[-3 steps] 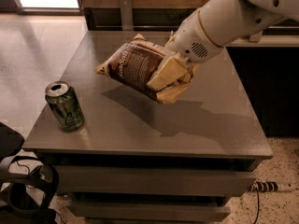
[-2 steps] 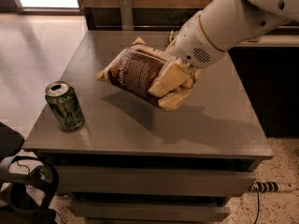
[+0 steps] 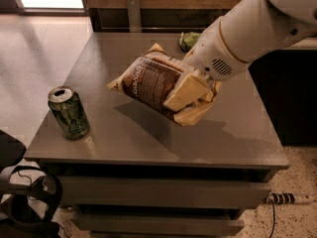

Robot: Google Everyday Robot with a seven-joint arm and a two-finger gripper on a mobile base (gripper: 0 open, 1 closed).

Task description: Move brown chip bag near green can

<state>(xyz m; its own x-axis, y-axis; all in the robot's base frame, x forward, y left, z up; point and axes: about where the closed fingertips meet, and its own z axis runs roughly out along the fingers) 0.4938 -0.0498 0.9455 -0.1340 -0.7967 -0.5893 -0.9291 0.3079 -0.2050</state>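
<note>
The brown chip bag (image 3: 148,83) hangs tilted in the air above the middle of the grey table (image 3: 129,138), casting a shadow below it. My gripper (image 3: 190,94) is shut on the bag's right end, its pale fingers (image 3: 184,92) clamped over the crumpled tan edge. The green can (image 3: 69,112) stands upright near the table's front left edge, well to the left of the bag and below it.
A small green snack bag (image 3: 189,39) lies at the table's far edge, partly behind my arm (image 3: 247,33). A dark cabinet stands to the right. Black cables and gear (image 3: 25,197) lie on the floor at the lower left.
The bag has stayed at about the same height off the table in my gripper and shifted slightly. The green can has not moved.
</note>
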